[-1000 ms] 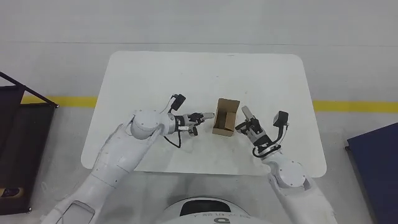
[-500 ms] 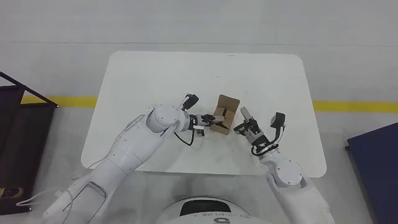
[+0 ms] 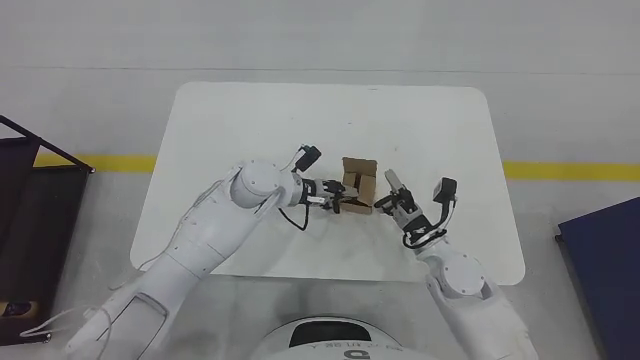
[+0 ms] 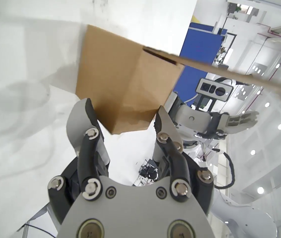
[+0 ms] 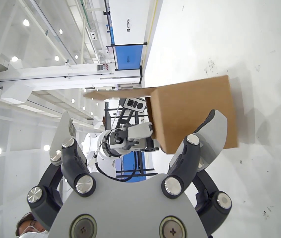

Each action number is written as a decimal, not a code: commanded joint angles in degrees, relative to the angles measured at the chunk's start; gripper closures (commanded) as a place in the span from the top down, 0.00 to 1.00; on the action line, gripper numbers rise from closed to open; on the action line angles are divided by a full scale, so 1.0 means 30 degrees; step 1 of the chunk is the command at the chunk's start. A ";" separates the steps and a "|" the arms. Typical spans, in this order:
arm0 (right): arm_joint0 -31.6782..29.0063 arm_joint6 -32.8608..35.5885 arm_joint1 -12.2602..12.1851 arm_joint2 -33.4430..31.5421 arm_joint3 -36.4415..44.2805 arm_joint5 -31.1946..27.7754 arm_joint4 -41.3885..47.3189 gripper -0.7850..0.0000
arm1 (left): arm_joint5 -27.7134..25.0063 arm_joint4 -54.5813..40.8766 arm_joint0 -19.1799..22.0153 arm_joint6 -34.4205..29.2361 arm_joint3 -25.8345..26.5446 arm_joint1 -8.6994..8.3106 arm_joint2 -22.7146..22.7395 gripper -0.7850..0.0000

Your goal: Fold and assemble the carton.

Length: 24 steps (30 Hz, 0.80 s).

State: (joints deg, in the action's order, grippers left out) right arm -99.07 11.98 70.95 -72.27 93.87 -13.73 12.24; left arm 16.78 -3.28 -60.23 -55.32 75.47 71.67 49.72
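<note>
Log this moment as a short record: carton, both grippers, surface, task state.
carton: brown cardboard, on the table between both grippers, one long flap sticking out unfolded
left gripper: open, fingers straddling a corner of the carton
right gripper: open wide, at the carton's opposite side, one finger over its face
surface: white table
task state: flaps not yet closed

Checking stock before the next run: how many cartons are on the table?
1. The carton stands on the table near its front middle, between the left gripper and the right gripper, one flap raised.
</note>
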 commanded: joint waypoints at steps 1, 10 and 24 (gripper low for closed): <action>0.0090 0.0028 0.0008 0.0022 -0.0050 0.0096 -0.0052 1.00 | -0.0112 0.0070 -0.0184 -0.0367 0.0439 -0.0223 0.0593 1.00; 0.0475 0.0169 0.0069 0.0195 -0.0267 0.0262 -0.0052 1.00 | 0.0058 0.0277 -0.1327 -0.0386 0.2100 -0.0919 0.2618 1.00; 0.0799 0.0340 0.0145 0.0401 -0.0341 0.0444 -0.0046 1.00 | -0.0339 0.3209 -0.1246 -0.0289 0.1223 -0.0980 0.1038 1.00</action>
State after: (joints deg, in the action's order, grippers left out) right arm -96.79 12.98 71.36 -71.19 92.93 -12.45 12.15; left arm 15.67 6.18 -64.51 -56.23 79.67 68.56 53.48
